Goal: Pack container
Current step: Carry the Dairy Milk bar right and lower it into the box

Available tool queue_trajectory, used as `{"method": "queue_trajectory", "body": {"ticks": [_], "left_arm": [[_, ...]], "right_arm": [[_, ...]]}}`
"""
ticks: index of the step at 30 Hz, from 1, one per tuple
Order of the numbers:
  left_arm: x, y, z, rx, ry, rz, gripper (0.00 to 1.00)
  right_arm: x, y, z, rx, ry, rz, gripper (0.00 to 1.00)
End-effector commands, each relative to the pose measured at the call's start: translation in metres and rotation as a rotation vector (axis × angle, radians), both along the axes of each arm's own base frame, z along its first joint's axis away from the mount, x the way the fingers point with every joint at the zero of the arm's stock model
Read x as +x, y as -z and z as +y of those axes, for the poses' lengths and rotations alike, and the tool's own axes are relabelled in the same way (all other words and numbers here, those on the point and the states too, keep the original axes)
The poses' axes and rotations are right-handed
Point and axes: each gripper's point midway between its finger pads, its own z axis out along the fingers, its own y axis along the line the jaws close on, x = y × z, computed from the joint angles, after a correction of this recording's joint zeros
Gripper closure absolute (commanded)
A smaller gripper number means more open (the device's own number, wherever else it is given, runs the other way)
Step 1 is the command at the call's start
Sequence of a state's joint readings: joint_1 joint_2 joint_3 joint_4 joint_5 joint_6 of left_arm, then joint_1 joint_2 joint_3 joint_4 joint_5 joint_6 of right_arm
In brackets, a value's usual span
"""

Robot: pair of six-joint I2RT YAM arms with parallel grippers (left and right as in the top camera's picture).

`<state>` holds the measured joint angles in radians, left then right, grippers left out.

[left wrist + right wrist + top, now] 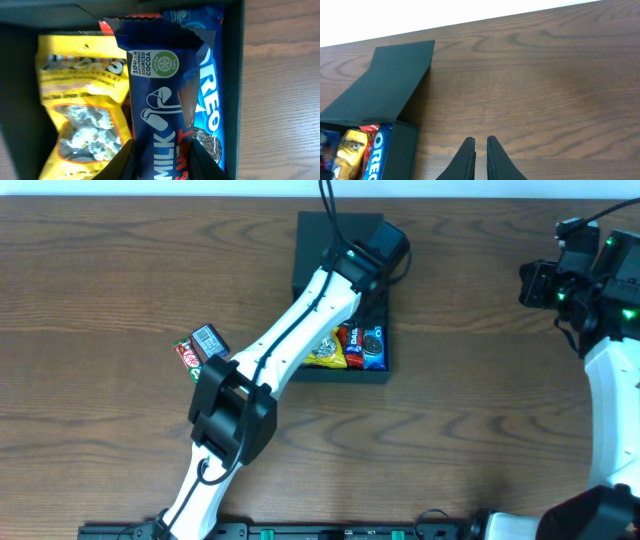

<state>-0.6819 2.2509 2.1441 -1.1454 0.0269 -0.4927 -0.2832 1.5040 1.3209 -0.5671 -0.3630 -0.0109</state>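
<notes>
The left arm (290,345) was extended diagonally forward; the left gripper (165,162) was found clamped on a blue snack bar (160,100). The right gripper (480,150) was held closed, empty.

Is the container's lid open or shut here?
Open: the flap lid is swung back, and snack packets show inside the container.

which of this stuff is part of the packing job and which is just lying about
Job: container, milk bar in the left gripper, yellow packet and oreo packet inside; kitkat and barcode packet on the table, probably next.
Lying about: right gripper, shut and idle.
</notes>
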Motion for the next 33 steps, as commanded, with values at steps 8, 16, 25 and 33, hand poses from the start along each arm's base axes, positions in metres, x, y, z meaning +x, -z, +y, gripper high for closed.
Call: {"method": "queue_trajectory", "body": {"ticks": [8, 16, 25, 33], "left_arm": [[0.001, 0.031, -0.001, 0.028, -0.071, 0.057, 0.93], [0.002, 0.035, 0.001, 0.035, -0.073, 0.059, 0.61], [0.016, 0.01, 0.008, 0.013, -0.08, 0.009, 0.52], [0.037, -0.098, 0.162, 0.336, -0.383, -0.193, 0.46]], "right_arm": [[-0.003, -0.01, -0.001, 0.005, 0.009, -0.018, 0.91], [-0.004, -0.01, -0.001, 0.006, 0.009, -0.015, 0.91], [-0.003, -0.01, -0.001, 0.005, 0.009, -0.017, 0.91], [-0.003, -0.011, -0.001, 0.005, 0.009, -0.019, 0.91]]}}
